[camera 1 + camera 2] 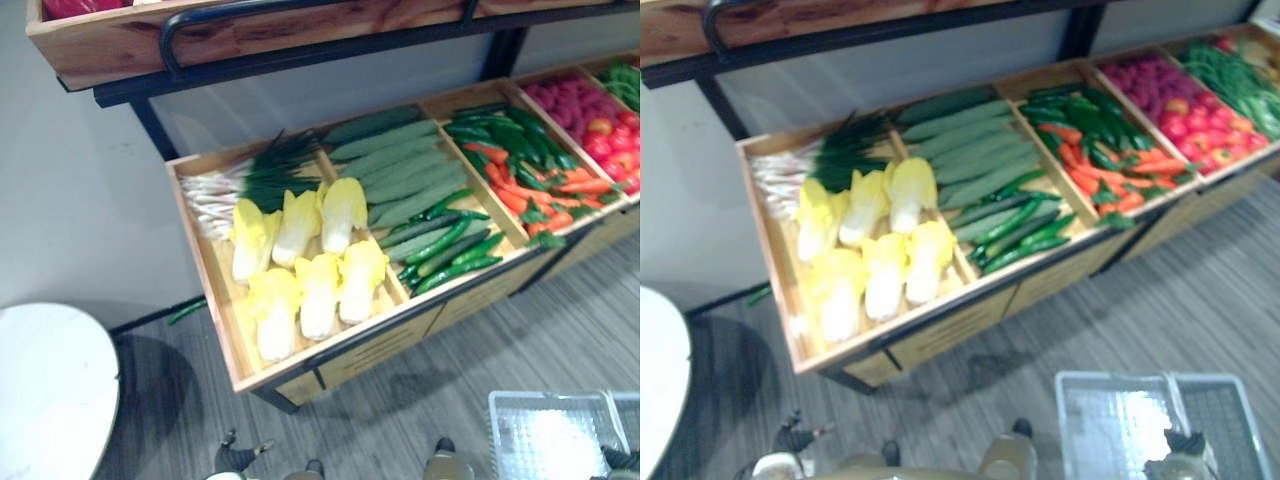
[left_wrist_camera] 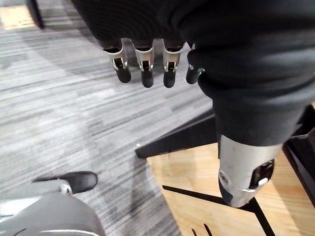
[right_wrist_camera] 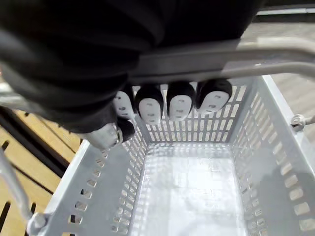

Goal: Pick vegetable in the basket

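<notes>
Right hand (image 3: 180, 101) clenched round the handle (image 3: 231, 53) of a pale, slotted basket (image 3: 193, 129); left hand (image 2: 143, 59) hangs slack.

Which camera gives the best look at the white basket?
The right wrist view: it looks straight down into the empty basket, with the right hand curled round its handle. Both eye views catch it partly, at their lower right edge.

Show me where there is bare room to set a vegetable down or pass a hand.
The basket hanging from the right hand is bare inside. Bare wood shows left of the cabbages in their tray. The floor between stand and basket is open. Cucumbers and carrots lie packed.
</notes>
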Tool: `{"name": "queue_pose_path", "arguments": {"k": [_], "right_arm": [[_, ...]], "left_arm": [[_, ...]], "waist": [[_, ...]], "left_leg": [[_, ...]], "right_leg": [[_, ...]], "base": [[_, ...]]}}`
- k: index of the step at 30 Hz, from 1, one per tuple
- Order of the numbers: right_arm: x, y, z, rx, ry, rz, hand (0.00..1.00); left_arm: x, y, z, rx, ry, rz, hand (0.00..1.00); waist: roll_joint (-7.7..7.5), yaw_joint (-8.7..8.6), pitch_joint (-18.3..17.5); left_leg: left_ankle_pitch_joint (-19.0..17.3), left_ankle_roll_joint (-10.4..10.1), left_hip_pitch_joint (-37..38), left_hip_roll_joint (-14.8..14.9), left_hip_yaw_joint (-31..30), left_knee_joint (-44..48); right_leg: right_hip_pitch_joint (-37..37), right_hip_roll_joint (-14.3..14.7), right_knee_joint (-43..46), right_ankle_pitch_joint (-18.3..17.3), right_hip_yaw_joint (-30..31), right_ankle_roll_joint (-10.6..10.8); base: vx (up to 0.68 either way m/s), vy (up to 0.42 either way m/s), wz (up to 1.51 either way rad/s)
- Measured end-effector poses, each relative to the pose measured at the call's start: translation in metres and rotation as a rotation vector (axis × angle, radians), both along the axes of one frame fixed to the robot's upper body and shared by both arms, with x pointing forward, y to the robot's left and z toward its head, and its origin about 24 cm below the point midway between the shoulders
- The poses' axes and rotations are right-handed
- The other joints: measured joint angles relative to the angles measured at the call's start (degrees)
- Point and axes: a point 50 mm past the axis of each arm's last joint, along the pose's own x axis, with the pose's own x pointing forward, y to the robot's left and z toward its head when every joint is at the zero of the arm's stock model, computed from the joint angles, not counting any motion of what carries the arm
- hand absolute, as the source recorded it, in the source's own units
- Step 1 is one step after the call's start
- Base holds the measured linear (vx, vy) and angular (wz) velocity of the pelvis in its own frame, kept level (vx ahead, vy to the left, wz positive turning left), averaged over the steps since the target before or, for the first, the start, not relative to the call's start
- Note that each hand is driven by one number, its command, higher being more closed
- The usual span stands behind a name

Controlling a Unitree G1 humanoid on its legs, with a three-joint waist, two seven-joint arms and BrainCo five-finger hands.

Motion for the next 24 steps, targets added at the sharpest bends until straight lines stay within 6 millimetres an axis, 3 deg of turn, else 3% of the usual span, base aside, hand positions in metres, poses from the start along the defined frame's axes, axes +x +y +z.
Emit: {"name": "queue_pose_path", "arguments": {"k": [1, 3, 5, 8, 12, 15, 18, 21, 22, 24], "right_arm": [[-0.003, -0.002, 0.001, 0.001, -0.016, -0.037, 1.00], [-0.018, -0.005, -0.001, 0.012, 0.009, -0.093, 1.00], [-0.023, -0.008, 0.001, 0.003, 0.028, -0.100, 1.00], [-0.029, -0.013, 0.004, -0.017, 0.040, -0.114, 1.00], [-0.036, -0.015, 0.004, -0.032, 0.050, -0.134, 1.00], [-0.055, -0.014, 0.001, -0.019, 0.082, -0.189, 1.00], [-0.069, -0.005, -0.007, 0.019, 0.096, -0.241, 1.00], [-0.079, 0.005, -0.014, 0.047, 0.091, -0.283, 1.00], [-0.087, 0.008, -0.015, 0.056, 0.083, -0.320, 1.00], [-0.095, 0.011, -0.016, 0.056, 0.074, -0.342, 1.00]], "left_arm": [[-0.012, -0.006, -0.005, -0.030, 0.030, 0.059, 0.00], [-0.019, -0.007, -0.007, -0.039, 0.037, 0.124, 0.00], [-0.033, 0.003, -0.007, -0.024, 0.055, 0.213, 0.00], [-0.054, 0.012, -0.008, -0.003, 0.101, 0.322, 0.00], [-0.067, 0.025, -0.006, 0.019, 0.077, 0.569, 0.00], [-0.059, 0.034, 0.001, 0.069, -0.013, 0.817, 0.00], [-0.045, 0.041, 0.025, 0.197, -0.172, 0.917, 0.00], [-0.026, 0.055, 0.051, 0.303, -0.303, 0.882, 0.00], [-0.006, 0.056, 0.072, 0.374, -0.405, 0.761, 0.00], [0.015, 0.049, 0.092, 0.419, -0.510, 0.617, 0.00]], "waist": [[2.37, -0.32, -0.1], [3.67, -1.37, -0.6], [3.33, -1.25, -1.0], [3.12, -1.02, -2.6], [3.74, -1.80, -3.3], [3.47, -1.96, -3.6], [4.75, -1.81, -4.1], [4.66, -1.62, -4.0], [4.29, -1.33, -4.1], [3.78, -0.61, -4.1]], "left_leg": [[1.1, -1.4, 0.5, 2.8, 0.6, -1.3], [2.2, -2.2, 1.1, 5.5, 2.4, -2.1], [2.6, -2.9, 1.7, 8.0, 3.9, -2.3], [2.7, -2.8, 0.1, 8.4, 5.4, -2.3], [3.8, -1.8, -1.2, 6.2, 8.2, -0.9], [6.1, 1.4, -2.4, 3.6, 11.9, 0.0], [6.7, 1.1, -2.0, 3.3, 12.7, -1.0], [7.1, 1.1, -1.4, 3.8, 12.9, -2.7], [7.3, 0.9, -1.2, 3.8, 12.9, -3.1], [7.3, 0.9, -1.2, 3.7, 13.0, -3.2]], "right_leg": [[1.8, 2.7, -2.3, -0.9, -2.5, -0.5], [4.4, 5.6, -4.7, -1.5, -4.7, -1.6], [5.4, 8.2, -7.2, -1.5, -4.8, -2.7], [4.5, 9.2, -9.2, -0.3, -4.2, -3.0], [5.2, 7.0, -11.7, 1.2, -4.5, -2.1], [7.8, 4.4, -14.2, 2.0, -6.9, -1.9], [10.6, 4.6, -17.0, 2.8, -9.7, -1.9], [12.2, 5.5, -18.2, 2.8, -11.1, -2.0], [12.8, 5.6, -18.2, 2.8, -12.1, -2.0], [13.0, 5.5, -17.9, 3.2, -12.4, -2.1]], "base": [[0.04, -0.264, 0.14], [0.02, -0.272, 0.39], [0.01, -0.164, -0.02], [0.01, -0.079, -0.23], [0.02, 0.037, 0.04], [-0.01, 0.067, 0.51], [-0.02, 0.014, 0.49], [-0.02, -0.020, 0.34], [-0.02, -0.015, 0.29], [-0.01, 0.002, 0.13]]}}
